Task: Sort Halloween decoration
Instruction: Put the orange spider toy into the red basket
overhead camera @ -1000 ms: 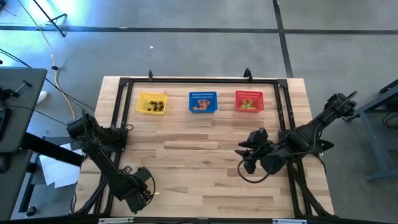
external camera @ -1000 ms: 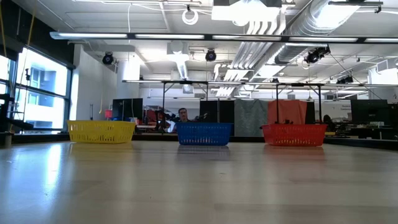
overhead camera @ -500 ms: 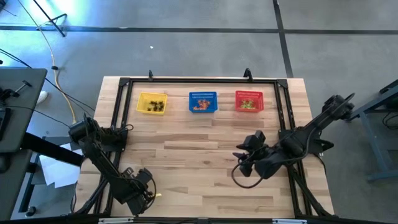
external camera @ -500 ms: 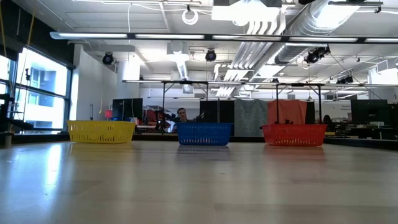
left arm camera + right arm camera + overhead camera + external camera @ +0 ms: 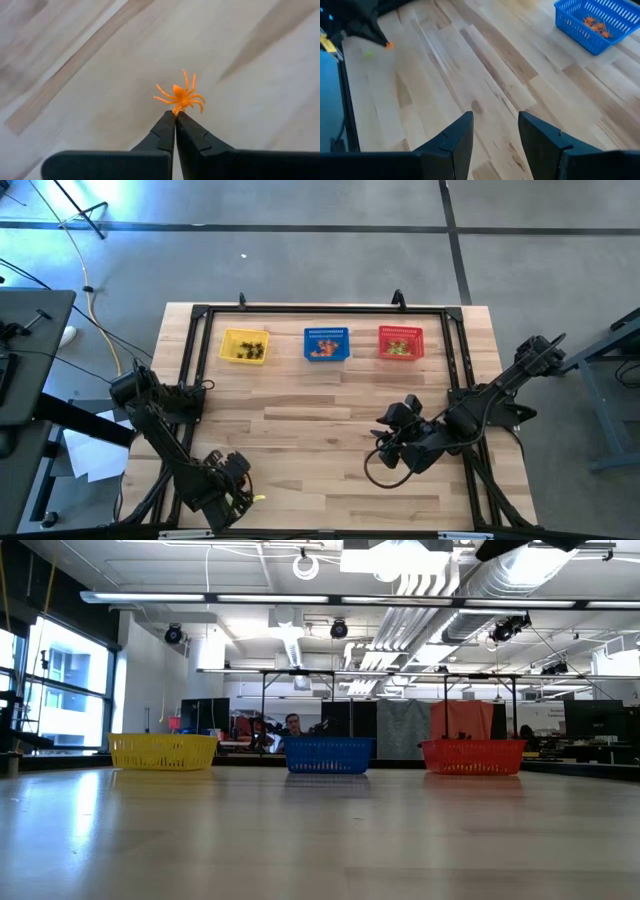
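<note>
Left fingers (image 5: 175, 117) clenched on an orange spider (image 5: 180, 96) just above the tabletop (image 5: 330, 400) near its front left corner, right fingers (image 5: 495, 131) released, hovering mid-table, blue basket (image 5: 592, 22) beyond.

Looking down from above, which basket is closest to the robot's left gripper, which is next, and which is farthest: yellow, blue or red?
From the left gripper, at the table's near left corner:
1. Yellow basket, far edge, left.
2. Blue basket, far edge, middle.
3. Red basket, far edge, right.
</note>
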You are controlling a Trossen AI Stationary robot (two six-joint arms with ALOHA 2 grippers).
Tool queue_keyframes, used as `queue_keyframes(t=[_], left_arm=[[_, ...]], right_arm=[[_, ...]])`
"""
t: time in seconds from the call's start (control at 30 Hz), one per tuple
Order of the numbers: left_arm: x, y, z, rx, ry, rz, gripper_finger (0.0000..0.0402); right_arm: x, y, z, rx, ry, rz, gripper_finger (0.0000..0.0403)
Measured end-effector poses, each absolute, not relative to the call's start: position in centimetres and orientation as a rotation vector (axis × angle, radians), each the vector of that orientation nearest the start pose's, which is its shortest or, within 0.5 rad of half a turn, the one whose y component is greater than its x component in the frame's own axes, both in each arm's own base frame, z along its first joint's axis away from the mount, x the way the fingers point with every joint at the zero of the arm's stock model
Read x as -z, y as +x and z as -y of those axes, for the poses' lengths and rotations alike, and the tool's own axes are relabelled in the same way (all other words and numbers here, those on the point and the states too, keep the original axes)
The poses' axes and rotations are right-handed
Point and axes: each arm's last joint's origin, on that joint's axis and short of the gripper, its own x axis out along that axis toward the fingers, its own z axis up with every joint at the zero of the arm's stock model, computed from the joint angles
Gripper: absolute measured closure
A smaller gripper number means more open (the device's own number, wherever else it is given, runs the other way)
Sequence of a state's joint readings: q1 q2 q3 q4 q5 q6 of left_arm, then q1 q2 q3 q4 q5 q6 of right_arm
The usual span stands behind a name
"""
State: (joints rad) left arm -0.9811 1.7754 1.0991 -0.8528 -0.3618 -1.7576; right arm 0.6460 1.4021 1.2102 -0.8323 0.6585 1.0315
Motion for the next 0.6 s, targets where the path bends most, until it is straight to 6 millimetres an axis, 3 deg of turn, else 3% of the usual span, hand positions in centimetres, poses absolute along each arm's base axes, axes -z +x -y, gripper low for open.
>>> queue_keyframes(t=[0.33, 0.6], left_arm=[[-18.8, 21.6, 24.0, -0.548, -0.411, -0.900, 0.0401], [-22.0, 25.8, 22.0, -0.575, -0.199, -0.669, 0.0401]], right_arm=[[-30.6, 25.1, -16.4, 0.348, 0.356, -0.503, 0.0249], [-28.9, 28.7, -17.8, 0.308, 0.336, -0.412, 0.0249]])
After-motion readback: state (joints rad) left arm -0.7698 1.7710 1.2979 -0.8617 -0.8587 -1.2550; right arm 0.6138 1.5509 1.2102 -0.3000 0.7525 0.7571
